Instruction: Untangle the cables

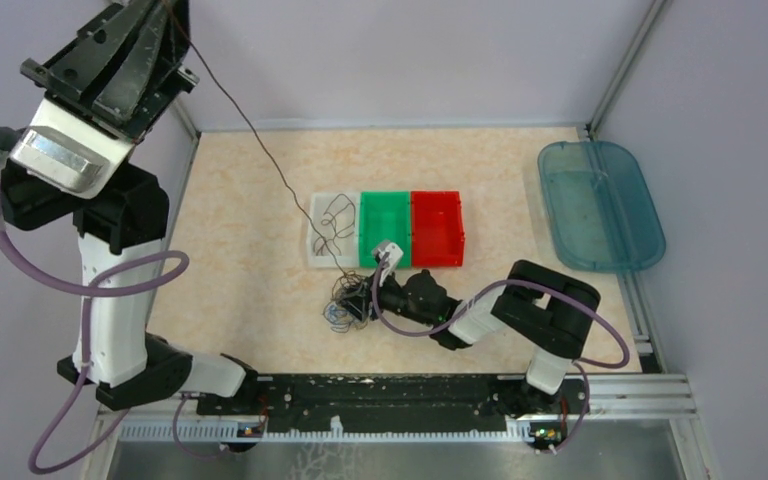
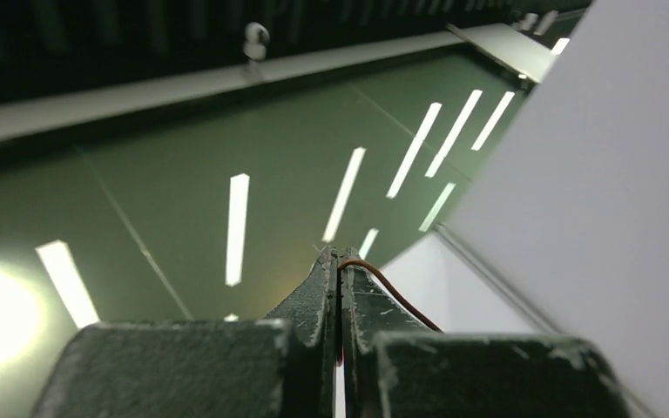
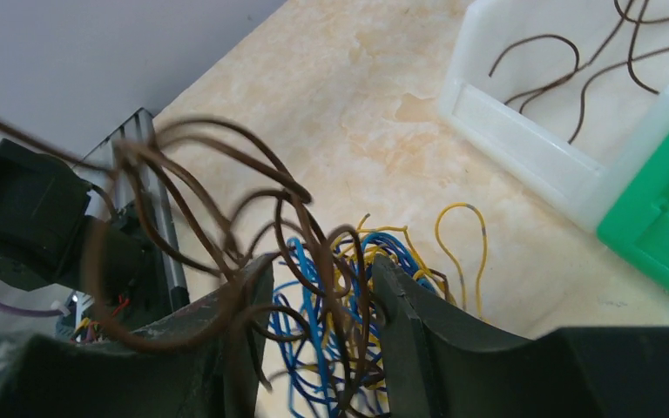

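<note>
The cables are a small tangle of brown, blue and yellow wires (image 1: 343, 306) on the table in front of the bins. My left gripper (image 1: 165, 12) is raised high at the far left. It is shut on one brown wire (image 2: 341, 265), which runs taut down (image 1: 252, 133) to the tangle. My right gripper (image 1: 368, 298) is low at the tangle. In the right wrist view it (image 3: 318, 292) is open, with blue, yellow and brown loops (image 3: 314, 322) between its fingers (image 3: 405, 305). Brown loops rise over the left finger.
A white bin (image 1: 318, 250) holds loose brown wires (image 3: 575, 70). A green bin (image 1: 385, 228) and a red bin (image 1: 437, 228) stand beside it. A blue translucent tub (image 1: 600, 205) lies at the far right. Walls and frame posts close in the table.
</note>
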Controlling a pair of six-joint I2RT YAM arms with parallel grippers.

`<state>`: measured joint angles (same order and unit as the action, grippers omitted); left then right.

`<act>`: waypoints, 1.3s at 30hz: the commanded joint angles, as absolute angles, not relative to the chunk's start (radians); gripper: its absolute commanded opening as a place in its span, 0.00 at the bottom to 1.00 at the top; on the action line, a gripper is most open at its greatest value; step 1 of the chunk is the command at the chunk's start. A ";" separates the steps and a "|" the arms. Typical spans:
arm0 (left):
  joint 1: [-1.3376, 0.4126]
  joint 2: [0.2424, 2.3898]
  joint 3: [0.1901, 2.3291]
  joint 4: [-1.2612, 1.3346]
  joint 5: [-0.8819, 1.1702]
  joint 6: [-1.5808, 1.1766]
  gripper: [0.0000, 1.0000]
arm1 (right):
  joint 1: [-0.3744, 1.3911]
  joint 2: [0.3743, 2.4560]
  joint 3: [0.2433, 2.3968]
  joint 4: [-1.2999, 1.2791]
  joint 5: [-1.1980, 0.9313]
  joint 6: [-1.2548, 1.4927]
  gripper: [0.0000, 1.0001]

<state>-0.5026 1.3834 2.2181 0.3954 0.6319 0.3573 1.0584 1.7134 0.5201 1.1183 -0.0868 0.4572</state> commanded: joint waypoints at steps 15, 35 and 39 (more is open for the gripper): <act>-0.506 1.582 2.520 0.862 0.537 0.934 0.00 | 1.068 1.672 0.296 1.215 0.186 0.544 0.36; -0.508 1.312 1.968 0.440 0.304 0.577 0.00 | 1.068 1.087 0.502 0.775 -0.237 0.177 0.89; -0.507 1.315 1.980 0.423 0.310 0.570 0.00 | 1.068 1.168 0.593 0.743 -0.197 0.116 0.89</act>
